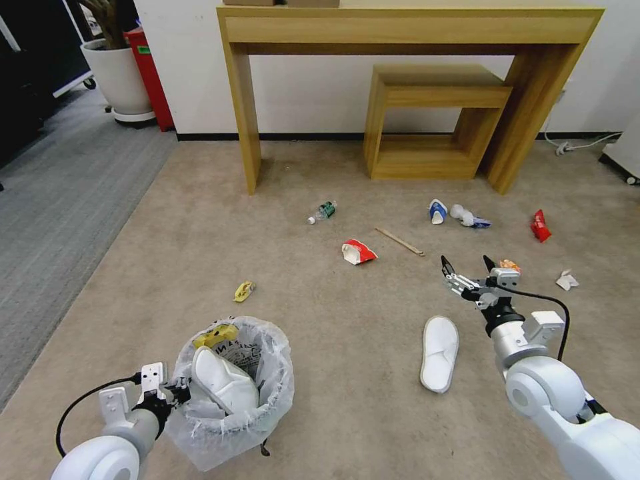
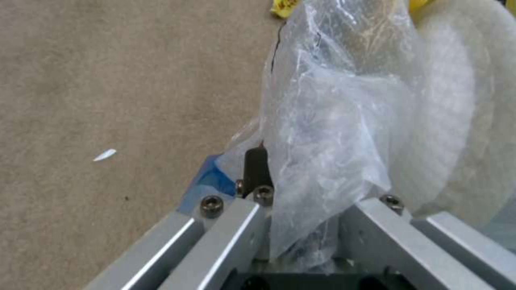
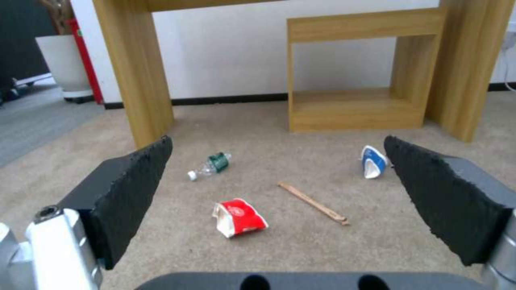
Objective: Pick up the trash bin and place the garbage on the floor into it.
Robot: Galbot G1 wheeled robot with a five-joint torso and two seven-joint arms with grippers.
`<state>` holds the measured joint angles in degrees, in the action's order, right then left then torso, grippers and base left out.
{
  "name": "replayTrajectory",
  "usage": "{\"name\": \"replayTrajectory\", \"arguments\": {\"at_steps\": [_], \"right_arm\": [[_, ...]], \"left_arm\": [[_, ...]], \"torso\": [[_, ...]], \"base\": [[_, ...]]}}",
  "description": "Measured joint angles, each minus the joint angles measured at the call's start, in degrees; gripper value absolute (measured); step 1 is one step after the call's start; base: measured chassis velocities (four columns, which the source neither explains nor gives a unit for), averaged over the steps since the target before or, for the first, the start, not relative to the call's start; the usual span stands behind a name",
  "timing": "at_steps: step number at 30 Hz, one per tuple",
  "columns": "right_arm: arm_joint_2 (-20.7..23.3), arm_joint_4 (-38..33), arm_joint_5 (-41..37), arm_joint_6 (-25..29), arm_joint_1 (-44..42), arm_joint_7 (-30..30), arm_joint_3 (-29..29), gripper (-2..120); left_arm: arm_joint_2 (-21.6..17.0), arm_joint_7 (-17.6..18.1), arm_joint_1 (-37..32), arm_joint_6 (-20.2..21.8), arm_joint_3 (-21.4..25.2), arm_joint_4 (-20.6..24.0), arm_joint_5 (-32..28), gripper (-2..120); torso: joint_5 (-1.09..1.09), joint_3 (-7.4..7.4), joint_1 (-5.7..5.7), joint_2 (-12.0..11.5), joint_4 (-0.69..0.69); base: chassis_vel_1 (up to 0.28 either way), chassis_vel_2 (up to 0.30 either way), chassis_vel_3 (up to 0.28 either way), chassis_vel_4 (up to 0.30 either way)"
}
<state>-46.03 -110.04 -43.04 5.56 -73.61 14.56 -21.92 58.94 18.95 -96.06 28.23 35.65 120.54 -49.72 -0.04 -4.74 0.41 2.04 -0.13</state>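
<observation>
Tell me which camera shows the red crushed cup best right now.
Right wrist view: the red crushed cup lies large and unobstructed on the floor, framed between the open right gripper fingers. The head view shows it small.

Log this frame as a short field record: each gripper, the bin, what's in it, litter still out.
left gripper: shut on the trash bin's bagged rim
right gripper: open, empty, raised above the floor
bin contents: white slipper, yellow wrapper
litter still out: bottle, red wrapper, wooden stick, paper cup, yellow scrap, second slipper
</observation>
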Motion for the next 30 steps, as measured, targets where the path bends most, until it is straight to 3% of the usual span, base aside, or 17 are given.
{"name": "replayTrajectory", "arguments": {"at_steps": [30], "right_arm": [[-0.68, -0.24, 1.95, 1.07, -0.73, 0.51, -0.70, 96]], "left_arm": [[-0.24, -0.02, -0.40, -1.13, -0.14, 0.31, 0.50, 0]], "torso": [[0.00, 0.00, 0.00, 0.00, -0.01]], "base": [[0.000, 0.000, 0.000, 0.000]]}}
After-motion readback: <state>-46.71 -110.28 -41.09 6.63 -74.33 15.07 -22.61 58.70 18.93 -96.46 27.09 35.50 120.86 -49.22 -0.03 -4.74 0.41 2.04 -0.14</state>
